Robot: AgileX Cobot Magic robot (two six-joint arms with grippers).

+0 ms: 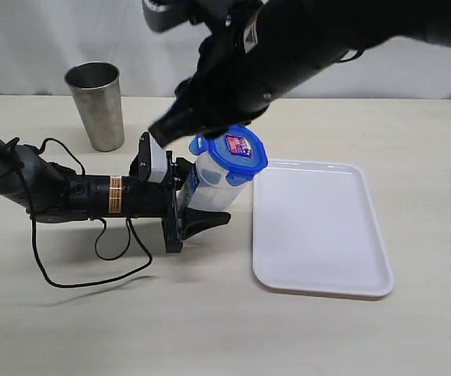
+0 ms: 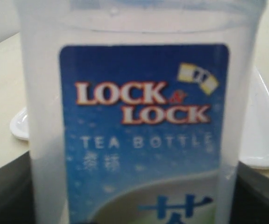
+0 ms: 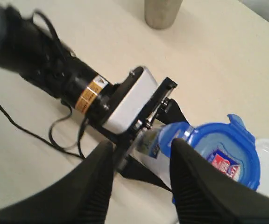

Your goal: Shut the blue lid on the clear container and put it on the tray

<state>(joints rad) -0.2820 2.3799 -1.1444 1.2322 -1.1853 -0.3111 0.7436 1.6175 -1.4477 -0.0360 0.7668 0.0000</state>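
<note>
Clear container (image 2: 134,116) clamped in left gripper (image 1: 188,197), just beside tray (image 1: 319,235), not on it. Blue lid (image 1: 237,153) seated, flaps seemingly unlatched. Right gripper (image 3: 141,144) spread, empty. Latching, placing remain.

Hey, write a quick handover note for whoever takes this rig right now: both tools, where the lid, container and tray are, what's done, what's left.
Left tool: shut on the clear container, which is held tilted beside the tray, not on it.
Right tool: open, close by the blue lid, holding nothing.
Done: lid sits on the container.
Left: flaps look unlatched; snap them, then set the container on the tray.
</note>
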